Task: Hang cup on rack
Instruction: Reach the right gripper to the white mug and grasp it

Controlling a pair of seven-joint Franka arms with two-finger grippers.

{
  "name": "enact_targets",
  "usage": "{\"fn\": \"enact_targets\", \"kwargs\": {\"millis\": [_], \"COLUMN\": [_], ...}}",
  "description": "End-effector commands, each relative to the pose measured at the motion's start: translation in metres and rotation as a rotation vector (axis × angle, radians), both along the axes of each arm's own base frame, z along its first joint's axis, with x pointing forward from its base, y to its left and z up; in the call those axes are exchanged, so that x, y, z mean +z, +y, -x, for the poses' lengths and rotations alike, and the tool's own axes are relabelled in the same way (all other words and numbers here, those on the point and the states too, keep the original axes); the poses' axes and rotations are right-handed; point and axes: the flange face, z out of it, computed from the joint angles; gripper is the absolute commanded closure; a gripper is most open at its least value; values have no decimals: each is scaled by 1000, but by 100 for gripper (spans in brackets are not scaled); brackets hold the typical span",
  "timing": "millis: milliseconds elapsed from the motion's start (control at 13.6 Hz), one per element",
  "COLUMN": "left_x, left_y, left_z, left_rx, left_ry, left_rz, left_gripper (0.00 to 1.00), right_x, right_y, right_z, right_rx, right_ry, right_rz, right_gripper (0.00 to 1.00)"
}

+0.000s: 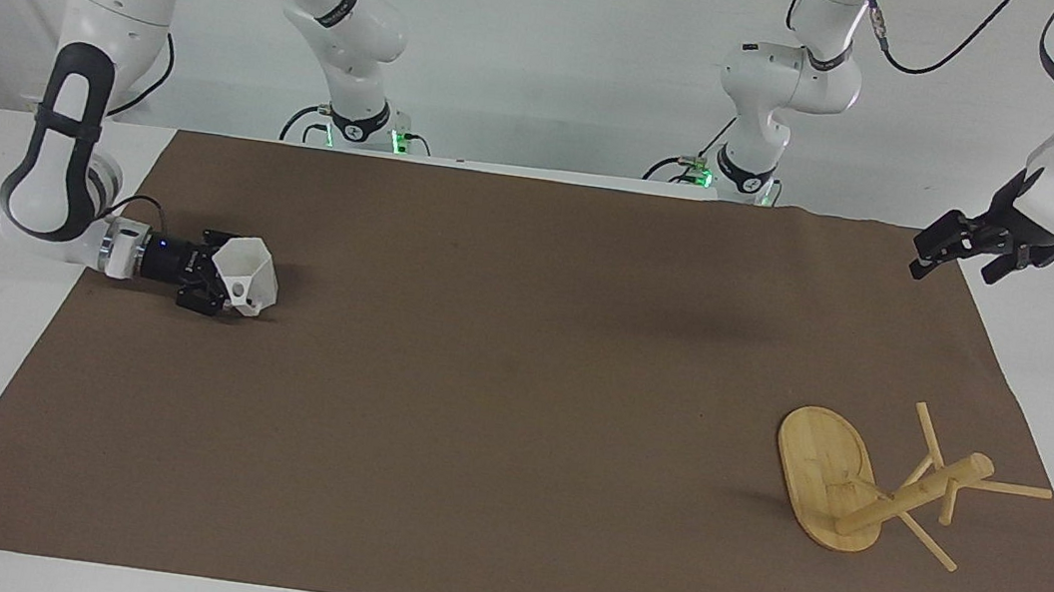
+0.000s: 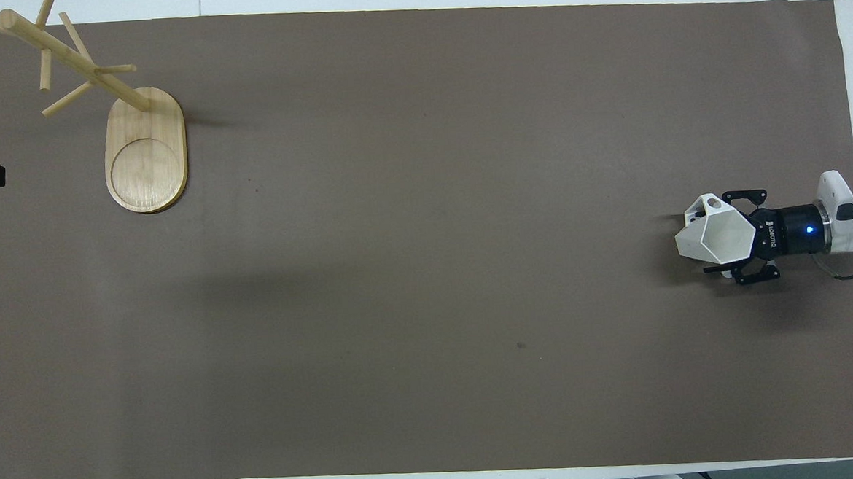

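The white faceted cup (image 1: 250, 274) stands upright on the brown mat toward the right arm's end, with its handle turned away from the robots; it also shows in the overhead view (image 2: 715, 234). My right gripper (image 1: 229, 288) is low at the mat, open, with a finger on either side of the cup's lower body (image 2: 723, 236). The bamboo rack (image 1: 823, 461) stands upright on its oval base toward the left arm's end (image 2: 146, 155), its pegs bare. My left gripper (image 1: 955, 268) waits open in the air over the mat's corner nearest the left arm.
The brown mat (image 1: 516, 385) covers most of the white table. A wide stretch of mat lies between the cup and the rack. The rack's pegs (image 2: 59, 51) reach out in several directions.
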Motion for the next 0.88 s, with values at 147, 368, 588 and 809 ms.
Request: {"fn": "enact_targets", "kwargs": {"millis": [147, 368, 588, 809], "left_x": [0, 0, 0, 1], "left_y": [2, 2, 2, 2], "left_z": [6, 6, 6, 6], "left_rx": [12, 12, 11, 12], "left_ry": [-4, -4, -5, -6], "left_rz": [6, 6, 6, 6], "left_gripper": [0, 0, 0, 0], "right_x": [8, 8, 11, 18], "right_y": [7, 7, 20, 77], "right_z": [6, 6, -4, -35], "right_rx": [-5, -4, -6, -9], "right_ry": [-37, -32, -32, 23], "right_rz": [-33, -35, -43, -79], "right_gripper": [0, 30, 65, 70]}}
